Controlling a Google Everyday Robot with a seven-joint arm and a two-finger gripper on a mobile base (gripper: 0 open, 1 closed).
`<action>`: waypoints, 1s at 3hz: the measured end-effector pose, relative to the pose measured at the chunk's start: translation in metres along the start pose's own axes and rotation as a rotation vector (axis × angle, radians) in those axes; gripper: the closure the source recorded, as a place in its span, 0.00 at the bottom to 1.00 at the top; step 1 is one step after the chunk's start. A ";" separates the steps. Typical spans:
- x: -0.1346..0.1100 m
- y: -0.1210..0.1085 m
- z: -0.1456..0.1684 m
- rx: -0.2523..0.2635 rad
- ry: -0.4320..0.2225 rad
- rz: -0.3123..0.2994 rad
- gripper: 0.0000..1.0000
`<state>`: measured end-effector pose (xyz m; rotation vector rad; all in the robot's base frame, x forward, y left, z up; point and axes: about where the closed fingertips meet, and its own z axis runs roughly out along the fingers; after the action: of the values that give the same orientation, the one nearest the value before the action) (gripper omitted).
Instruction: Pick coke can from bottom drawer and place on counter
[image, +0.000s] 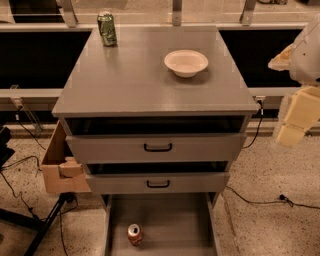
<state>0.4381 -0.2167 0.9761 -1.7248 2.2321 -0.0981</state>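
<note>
Camera view | gripper (296, 120) hangs right of counter (132, 80) | coke can (134, 234) in bottom drawer (175, 217)

Grey bench (130, 85), the flat rectangular top of a cabinet (210, 147), seen from the front and above. A green can (106, 29) stands upright near the back left corner. A shallow white bowl (186, 62) sits right of centre, toward the back, well apart from the can. The claw (292, 125) hangs beyond the bench's right edge, clear of the surface and of both objects.

Lab — gripper (291, 131) at right, floor cables (283, 198)
</note>
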 end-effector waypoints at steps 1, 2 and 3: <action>0.000 0.000 0.000 0.000 0.000 0.000 0.00; 0.014 0.006 0.020 -0.019 -0.071 0.055 0.00; 0.049 0.028 0.078 -0.067 -0.221 0.145 0.00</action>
<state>0.4235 -0.2451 0.8848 -1.5174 2.2087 0.1936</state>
